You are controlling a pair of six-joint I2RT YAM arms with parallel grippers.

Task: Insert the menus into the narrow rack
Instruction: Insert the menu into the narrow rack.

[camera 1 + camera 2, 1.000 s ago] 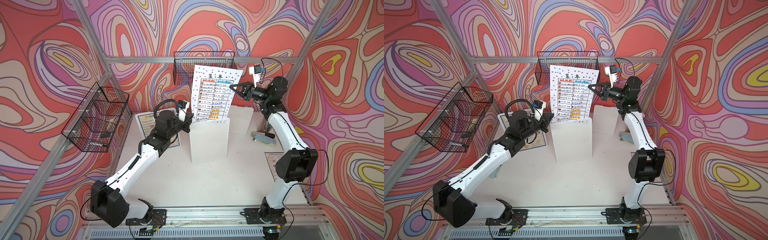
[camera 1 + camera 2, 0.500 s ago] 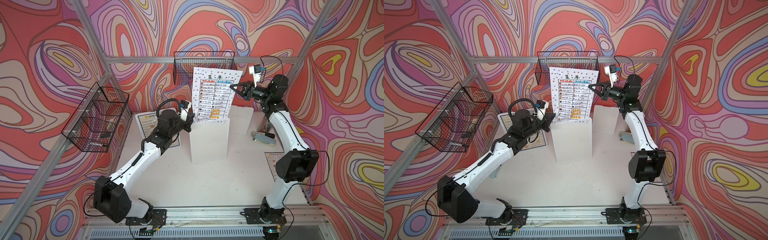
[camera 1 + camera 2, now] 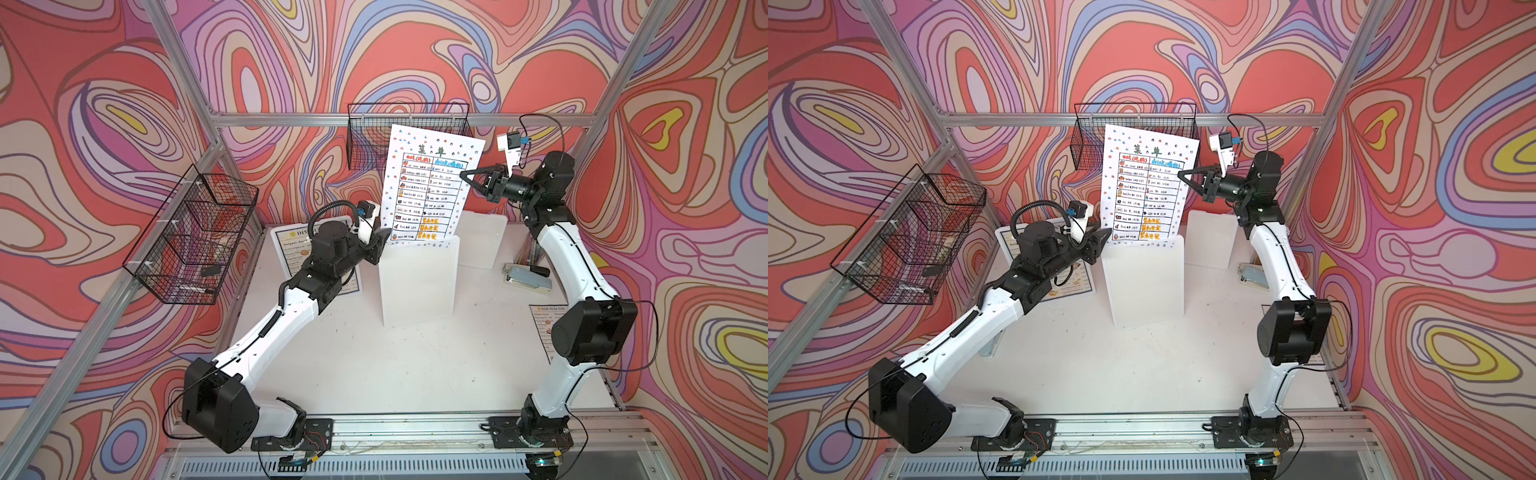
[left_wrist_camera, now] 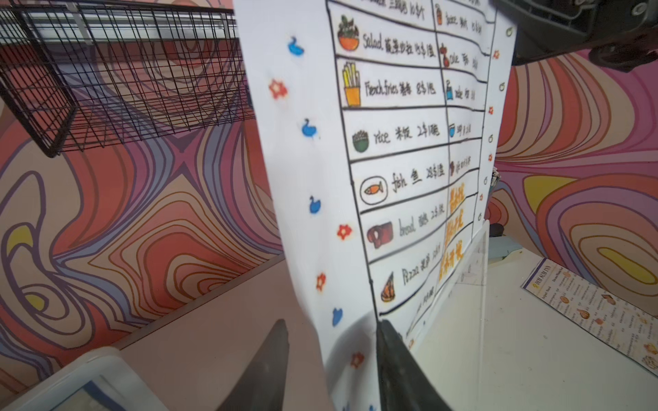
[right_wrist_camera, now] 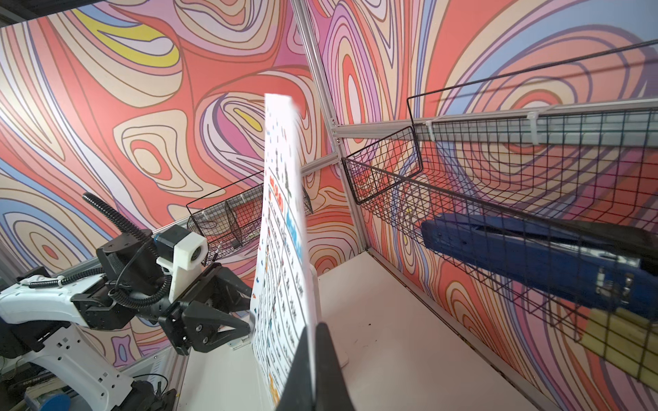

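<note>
The white paper menu with drawn table and icon-dotted border stood upright, lower edge inside the narrow white plastic rack on the bench. The right gripper clenched its side edge; the left gripper, released, straddled its lower corner. Thin and floppy, it probably wanted edge pinches.

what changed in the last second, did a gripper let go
The left gripper has opened and let go of the lower corner of the white menu; its fingers now straddle the sheet. Unchanged: the right gripper stays shut on the menu's edge, the sheet upright at the rack.
</note>
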